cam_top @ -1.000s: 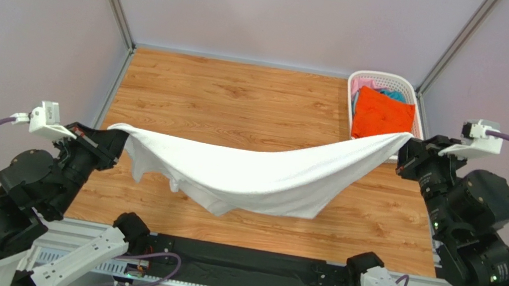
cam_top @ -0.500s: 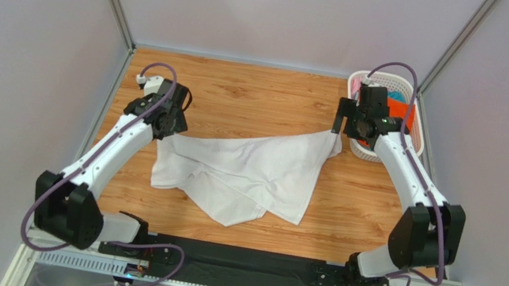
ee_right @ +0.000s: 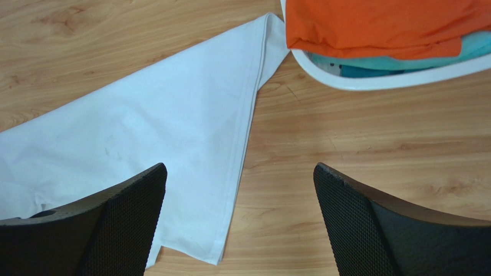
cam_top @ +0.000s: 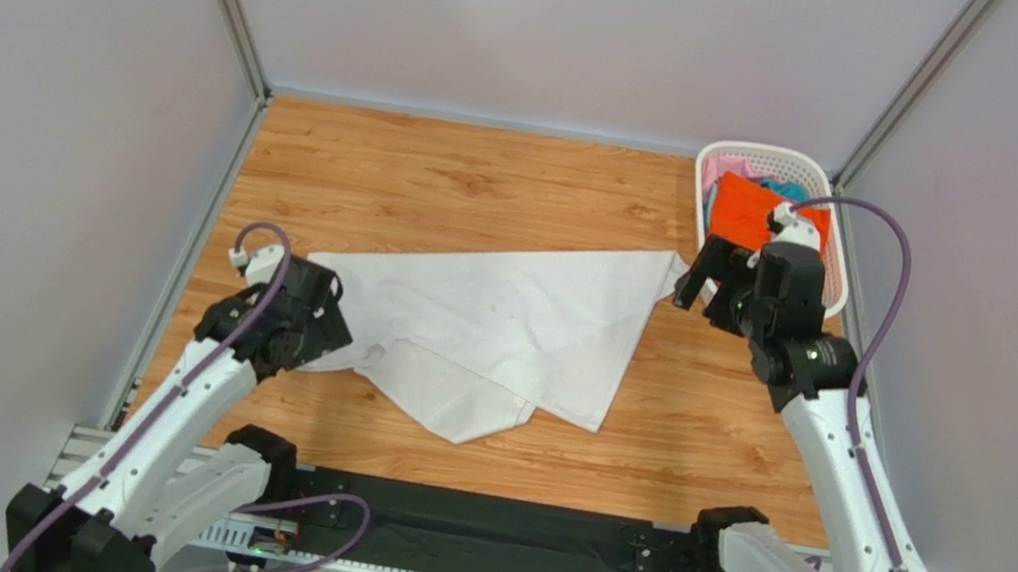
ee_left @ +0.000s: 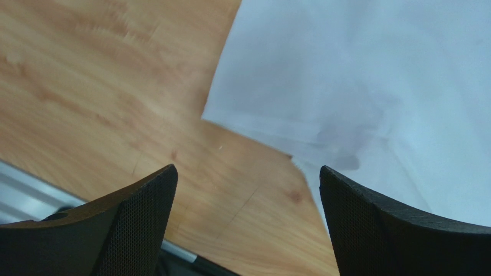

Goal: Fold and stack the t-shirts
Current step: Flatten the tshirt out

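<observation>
A plain white t-shirt point(cam_top: 510, 324) lies loosely spread on the wooden table, its near part doubled over in a rumpled fold. My left gripper point(cam_top: 319, 331) hovers open over the shirt's left edge; the left wrist view shows bare wood between the fingers point(ee_left: 248, 172) and white cloth point(ee_left: 374, 75) to the right. My right gripper point(cam_top: 702, 282) stands open above the shirt's far right corner point(ee_right: 144, 126), holding nothing point(ee_right: 240, 167). An orange t-shirt point(cam_top: 746, 213) tops the basket, with teal point(ee_right: 403, 57) and pink point(cam_top: 730, 165) cloth under it.
A white lattice basket point(cam_top: 777, 155) stands at the table's far right corner, its rim point(ee_right: 380, 80) just beyond the right gripper. Grey walls and metal posts bound the table on three sides. A black rail point(cam_top: 480, 524) runs along the near edge.
Both grippers opened and let go of the white t-shirt, which dropped from a stretched hang onto the table. The left arm drew back toward the near edge; the right moved slightly nearer.
</observation>
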`<state>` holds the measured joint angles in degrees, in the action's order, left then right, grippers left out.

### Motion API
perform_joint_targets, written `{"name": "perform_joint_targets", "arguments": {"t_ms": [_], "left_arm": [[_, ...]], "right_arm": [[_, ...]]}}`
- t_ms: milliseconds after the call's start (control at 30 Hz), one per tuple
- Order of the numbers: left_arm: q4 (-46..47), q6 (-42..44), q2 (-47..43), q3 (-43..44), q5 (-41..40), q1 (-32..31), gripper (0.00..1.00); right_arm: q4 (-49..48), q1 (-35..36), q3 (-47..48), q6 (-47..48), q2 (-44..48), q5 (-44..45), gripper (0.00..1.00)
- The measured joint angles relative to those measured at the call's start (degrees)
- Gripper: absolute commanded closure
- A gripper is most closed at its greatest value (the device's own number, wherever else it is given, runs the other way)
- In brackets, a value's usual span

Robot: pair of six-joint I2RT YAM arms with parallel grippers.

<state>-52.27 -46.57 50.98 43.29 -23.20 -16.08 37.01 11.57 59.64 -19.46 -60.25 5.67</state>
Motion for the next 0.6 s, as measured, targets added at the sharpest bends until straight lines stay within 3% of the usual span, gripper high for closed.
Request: {"name": "perform_joint_targets", "arguments": {"t_ms": [233,367,600], "left_arm": [[-5.18,-8.94,-11.06,-10.86,0.87,0.17,0.05],[-3.74,-10.05,-8.79,-11.43,-0.15,2.27,0.09],[4.79,-7.65,0.50,-12.20,2.16,7.67,0.28]], "right_arm": [[-0.42,-0.02,-10.97,-3.72,7.87,-4.92,0.00],[-0.44,-0.02,-12.68,-3.91,7.85,-8.68,0.00],[-0.44,-0.02,-14.78,-3.87,7.82,-12.76,0.00]]}}
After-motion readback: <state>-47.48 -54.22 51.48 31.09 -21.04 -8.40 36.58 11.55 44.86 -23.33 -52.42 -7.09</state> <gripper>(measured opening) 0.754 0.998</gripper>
